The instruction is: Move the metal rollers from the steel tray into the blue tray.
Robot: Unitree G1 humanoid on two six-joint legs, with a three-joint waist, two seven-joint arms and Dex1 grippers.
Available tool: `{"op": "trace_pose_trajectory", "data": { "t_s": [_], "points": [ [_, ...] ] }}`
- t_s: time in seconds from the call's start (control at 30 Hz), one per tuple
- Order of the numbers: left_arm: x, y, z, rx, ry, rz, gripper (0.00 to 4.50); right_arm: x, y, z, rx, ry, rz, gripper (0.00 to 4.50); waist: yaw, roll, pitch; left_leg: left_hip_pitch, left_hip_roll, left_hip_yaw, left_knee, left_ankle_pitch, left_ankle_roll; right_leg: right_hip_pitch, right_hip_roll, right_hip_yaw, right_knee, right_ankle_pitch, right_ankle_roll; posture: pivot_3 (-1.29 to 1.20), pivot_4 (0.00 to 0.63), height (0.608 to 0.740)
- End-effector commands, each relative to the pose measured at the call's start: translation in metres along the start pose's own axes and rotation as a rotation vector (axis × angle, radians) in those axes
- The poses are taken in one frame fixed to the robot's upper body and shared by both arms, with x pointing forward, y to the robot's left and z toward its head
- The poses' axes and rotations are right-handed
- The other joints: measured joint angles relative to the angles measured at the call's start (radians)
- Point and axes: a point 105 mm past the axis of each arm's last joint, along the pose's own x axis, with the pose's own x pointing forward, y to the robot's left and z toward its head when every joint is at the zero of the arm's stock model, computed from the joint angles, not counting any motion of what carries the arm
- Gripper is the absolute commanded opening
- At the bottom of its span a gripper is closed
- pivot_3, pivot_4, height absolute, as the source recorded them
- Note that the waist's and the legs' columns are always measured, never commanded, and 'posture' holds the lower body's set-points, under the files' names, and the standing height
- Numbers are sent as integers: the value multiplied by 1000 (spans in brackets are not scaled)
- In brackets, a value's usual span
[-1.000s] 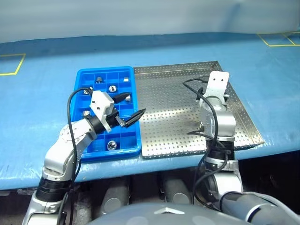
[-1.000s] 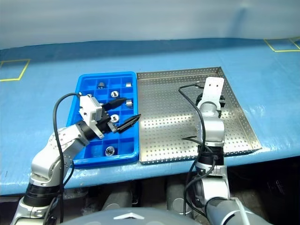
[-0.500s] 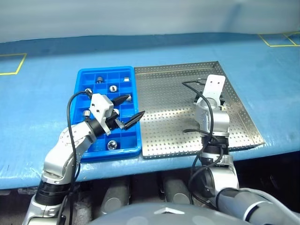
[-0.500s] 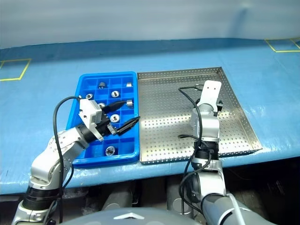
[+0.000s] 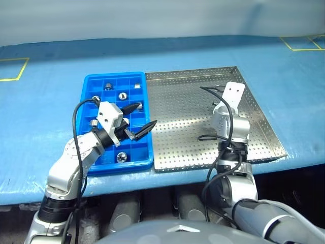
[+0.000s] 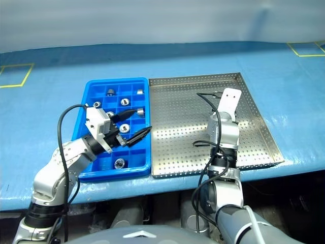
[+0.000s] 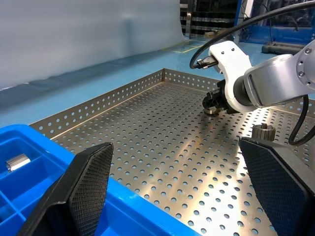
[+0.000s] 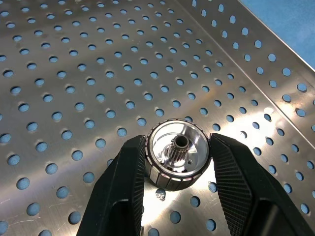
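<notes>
Pickup is the step in hand. The right gripper [image 8: 176,167] is down on the floor of the steel tray [image 5: 183,147], toward its right side, and its two black fingers [image 8: 120,182] press against both sides of one roller [image 8: 174,153], which stands upright on the perforated metal with its toothed centre hole facing up. The fingers look closed on it, but the roller rests on the tray floor and is not lifted.

A second roller [image 7: 263,132] lies loose on the steel tray just beside the right gripper, apart from it.

The left gripper [image 5: 137,121] hangs over the right edge of the blue tray [image 5: 89,91], its fingers [image 7: 91,177] spread wide and holding nothing, pointing across toward the steel tray. Several rollers [image 5: 122,95] already sit in separate compartments of the blue tray, one [image 5: 121,157] near its front edge; many compartments are empty.

The next move, as I judge it, calls for a straight lift so the roller clears the low rim without slipping from the pinch, then a carry leftward across to the blue tray. The left gripper hovers right over that tray, so the right arm needs a path and a free compartment clear of it. The round, ribbed roller could twist or pop out if the grip is off centre.
</notes>
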Motion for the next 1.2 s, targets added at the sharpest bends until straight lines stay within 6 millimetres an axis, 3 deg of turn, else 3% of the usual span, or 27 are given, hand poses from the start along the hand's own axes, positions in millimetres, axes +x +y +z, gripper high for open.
{"op": "trace_pose_trajectory", "data": {
  "t_s": [0.03,0.17,0.27,0.33,0.47,0.63,0.8,0.97,1.1,1.2],
  "points": [
    [-2,-3,13,37,-47,-6,4500,-4,3,16,14,-56,15,1667,0,0,0,0,0,0,0,0,0,0,0,0,0,0,0,-13,150,740],
    [-5,2,17,51,-63,31,4500,-23,24,36,-20,-191,143,1667,-2,0,0,0,0,0,0,0,0,0,0,0,0,0,0,5,150,740],
    [-11,9,22,57,-83,92,4500,-58,61,49,-63,-339,387,1667,-1,1,0,0,0,0,-1,0,0,-1,0,0,0,0,0,35,150,740],
    [-18,16,24,59,-91,152,4500,-94,93,48,-78,-411,637,1667,-1,0,0,0,1,0,-1,0,0,-1,1,0,0,0,0,53,150,740],
    [-38,28,26,53,-99,275,4500,-141,131,39,-142,-462,905,1667,13,0,0,0,1,-1,-1,0,0,-1,1,0,0,0,0,116,150,740],
    [-64,32,28,69,-101,369,4500,-184,163,33,-180,-486,1116,1667,55,0,0,1,0,-3,-1,1,-2,0,1,-1,0,0,0,174,150,740],
    [-105,28,28,77,-83,455,4500,-219,195,4,-247,-400,1319,1667,89,-1,0,1,0,-7,-2,1,-4,-1,1,-3,-1,-2,-4,256,150,740],
    [-132,17,19,77,-11,498,4500,-254,209,-28,-359,-342,1518,1667,118,-1,0,1,0,-8,-2,1,-5,-2,0,-6,-1,-6,-10,322,150,740],
    [-145,12,14,69,18,540,4500,-269,213,-44,-438,-325,1620,1667,136,-2,0,1,0,-9,-2,1,-5,-2,0,-6,-2,-9,-6,355,150,740],
    [-151,-3,2,54,61,517,4500,-278,216,-56,-486,-301,1689,1667,155,-3,0,1,1,-10,-2,1,-5,-2,0,-7,-2,-9,-6,384,150,740]
  ]
}}
